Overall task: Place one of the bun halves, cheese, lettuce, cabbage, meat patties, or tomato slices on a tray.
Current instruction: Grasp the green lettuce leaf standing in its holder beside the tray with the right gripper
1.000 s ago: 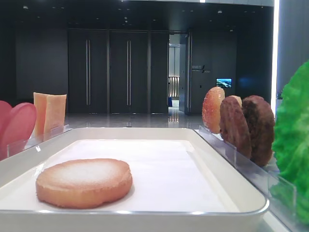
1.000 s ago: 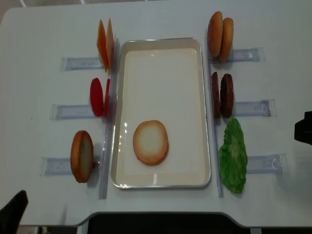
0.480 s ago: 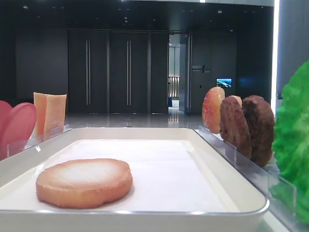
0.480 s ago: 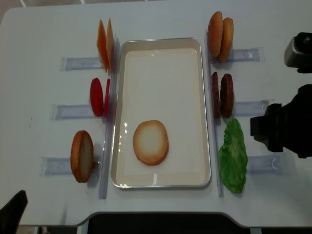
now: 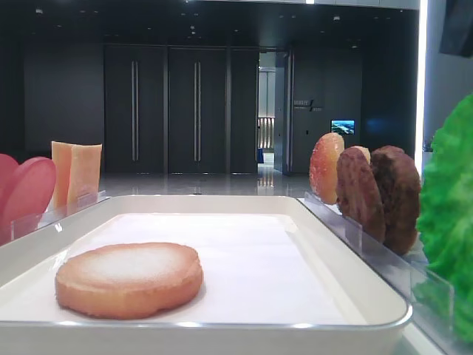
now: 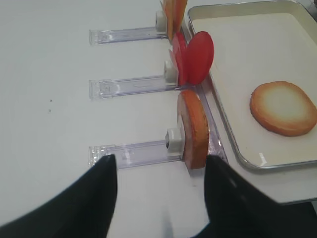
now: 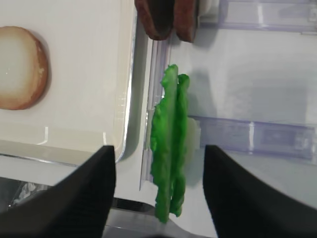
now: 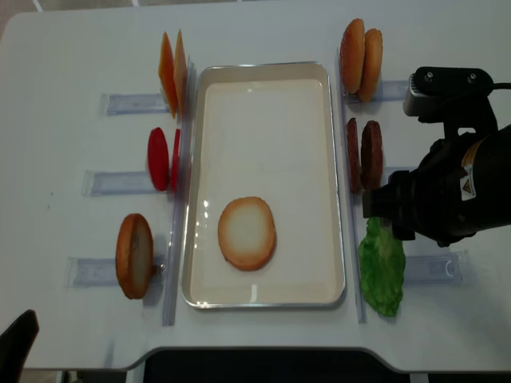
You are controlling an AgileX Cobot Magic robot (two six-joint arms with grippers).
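One bun half (image 8: 247, 233) lay flat on the white tray (image 8: 267, 72), near its front. Right gripper (image 7: 158, 191) hung over the upright lettuce (image 7: 169, 144), jaws parted wide, gripping nothing. Left gripper (image 6: 161, 186) sat parted and empty before another bun half (image 6: 193, 128) standing in its clear holder (image 6: 133, 152).

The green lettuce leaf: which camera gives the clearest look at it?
The right wrist view: the lettuce stands whole and edge-on in its clear holder, between the open tool's fingers. The overhead view has the right arm covering its top; the low front view crops it at the frame edge; the left wrist view misses it.
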